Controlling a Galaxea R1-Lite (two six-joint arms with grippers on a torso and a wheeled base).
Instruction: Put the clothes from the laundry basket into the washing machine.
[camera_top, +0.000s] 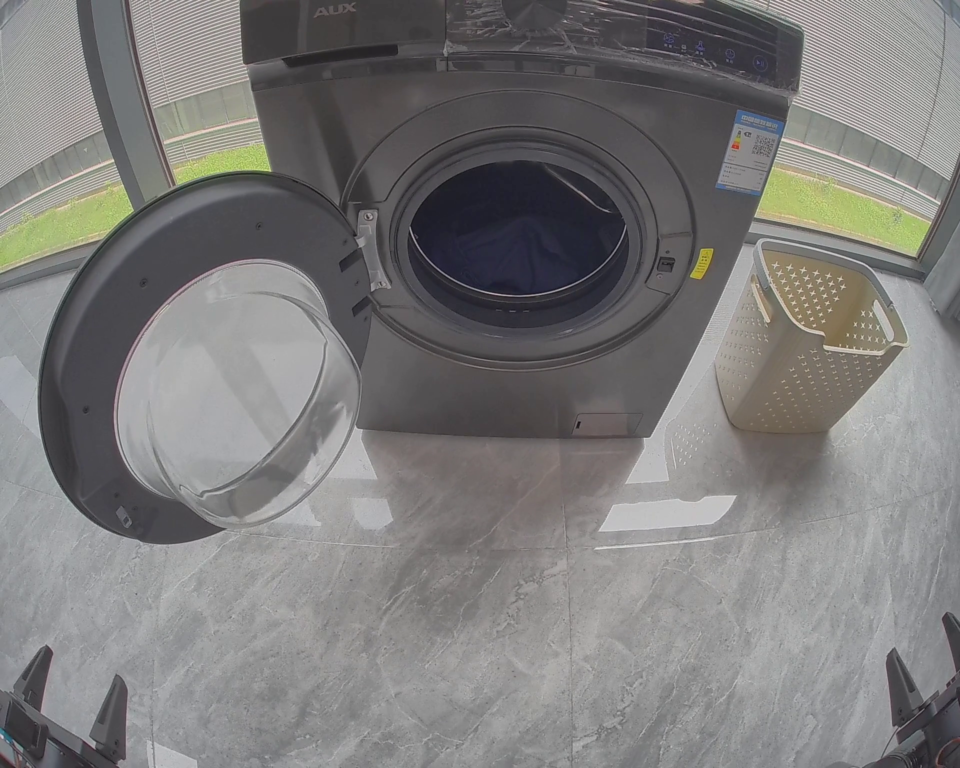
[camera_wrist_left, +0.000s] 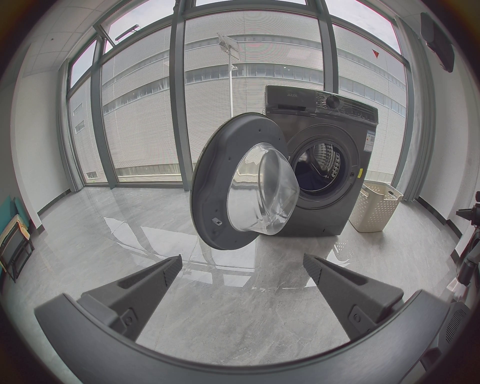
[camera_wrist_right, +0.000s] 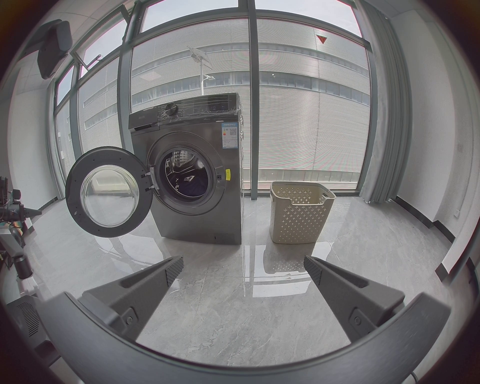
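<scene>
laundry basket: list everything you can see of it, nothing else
The laundry basket is a cream, plastic-looking rectangular tub, tapering toward its base, its walls perforated all over with small holes. A handle sits at the rim on two opposite sides. It stands upright on the grey marble-look floor, to the robot's right of the washing machine, close by but not touching it. No clothes show in the visible part of its inside. Only the floor touches it.

Bare glass-walled test room: floor-to-ceiling windows (camera_wrist_left: 235, 100), polished stone floor (camera_wrist_left: 125, 225), film-wrapped washing machine (camera_wrist_left: 345, 135) well beyond the jaws of the left gripper (camera_wrist_left: 241, 260).
</scene>
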